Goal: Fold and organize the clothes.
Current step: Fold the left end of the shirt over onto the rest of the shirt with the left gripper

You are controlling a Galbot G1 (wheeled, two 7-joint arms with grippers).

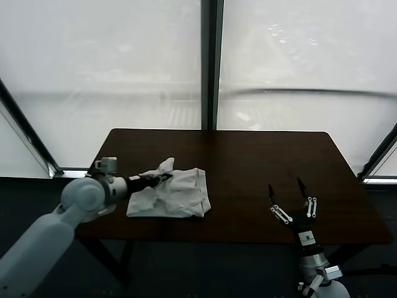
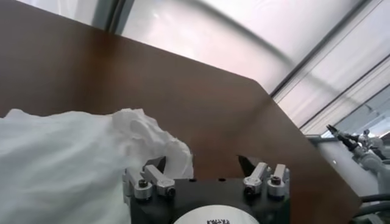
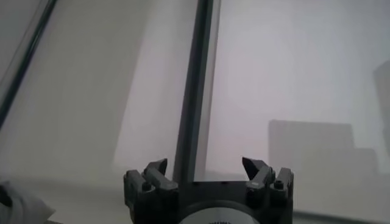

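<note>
The pale grey-white T-shirt (image 1: 169, 195) lies crumpled in a loose heap on the left half of the dark brown table (image 1: 260, 161), with one bunched corner raised at its far side. No red print shows. My left gripper (image 1: 162, 178) is at that raised corner. It is nearly closed on the bunched cloth. My right gripper (image 1: 290, 200) is open and empty, pointing up over the table's front right. In its own view it (image 3: 204, 167) faces the window.
A window with a dark vertical frame post (image 1: 209, 62) stands behind the table. The table's front edge (image 1: 248, 239) is close to my right arm. The right gripper also shows far off in the left wrist view (image 2: 348, 140).
</note>
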